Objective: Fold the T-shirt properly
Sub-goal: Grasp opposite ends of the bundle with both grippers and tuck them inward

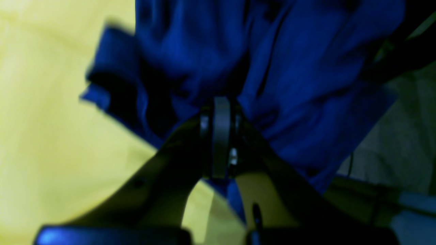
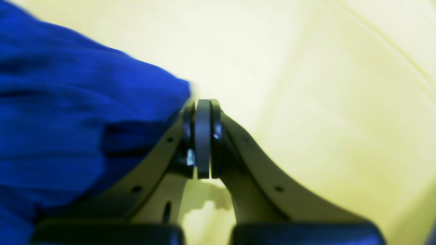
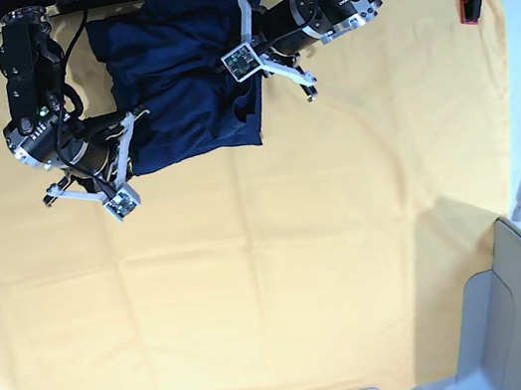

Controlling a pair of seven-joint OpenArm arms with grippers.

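T-shirt (image 3: 181, 78) bunched at far edge of yellow cloth (image 3: 276, 283), whole outline only in base view. Left gripper (image 1: 221, 102) clamped shut on a fold, seen close in left wrist view. Right gripper (image 2: 203, 102) closed at shirt's edge; hold unclear.

Open yellow cloth (image 3: 284, 272) across the near side; T-shirt (image 3: 175, 84) bunched between both arms at the far edge.

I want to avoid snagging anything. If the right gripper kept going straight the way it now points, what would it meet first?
Likely only the yellow cloth: past the shut right gripper the wrist view shows bare cloth ahead. The blue shirt lies beside it, off that line. Depth is unclear.
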